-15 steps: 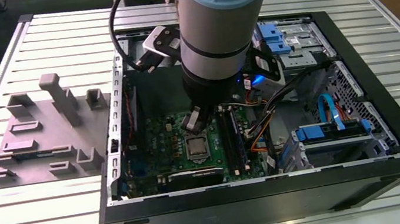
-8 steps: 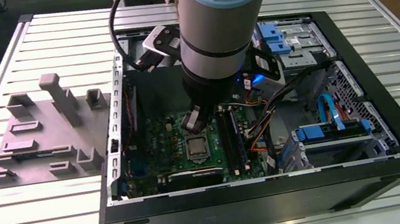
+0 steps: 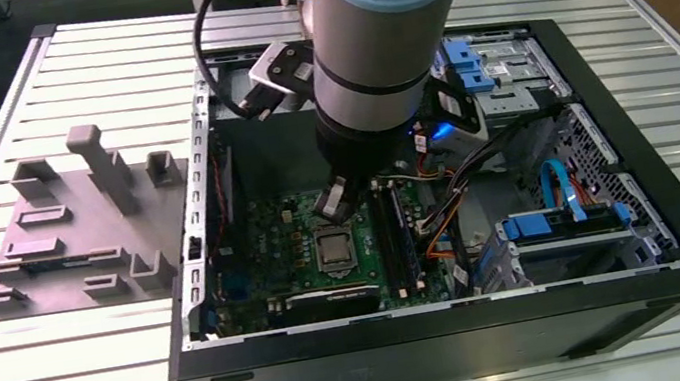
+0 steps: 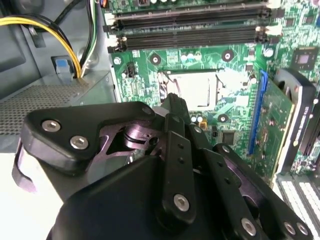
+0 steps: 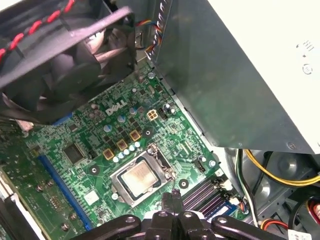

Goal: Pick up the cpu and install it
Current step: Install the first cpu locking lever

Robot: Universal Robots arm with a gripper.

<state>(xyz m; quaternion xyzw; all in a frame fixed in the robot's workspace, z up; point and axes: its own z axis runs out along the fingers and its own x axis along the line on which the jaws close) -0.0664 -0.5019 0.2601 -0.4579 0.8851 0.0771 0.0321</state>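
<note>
Now my tool [image 5: 172, 196] hangs inside the open computer case [image 3: 677, 277], just above the green motherboard [image 5: 100, 145], with its fingertips pressed together and nothing between them. The cpu [image 5: 138, 178] lies flat in its socket [image 5: 165, 165] with the silver frame around it, just beside the tool tip. In the second wrist view the cpu [image 4: 197, 89] sits beyond my fingers [image 4: 175, 107], near the long black memory sticks [image 4: 190, 35].

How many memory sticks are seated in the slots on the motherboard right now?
2, as far as shows: memory sticks and lie side by side in the long slots beside the cpu in its socket. The tool hovers near it and may hide more.
</note>
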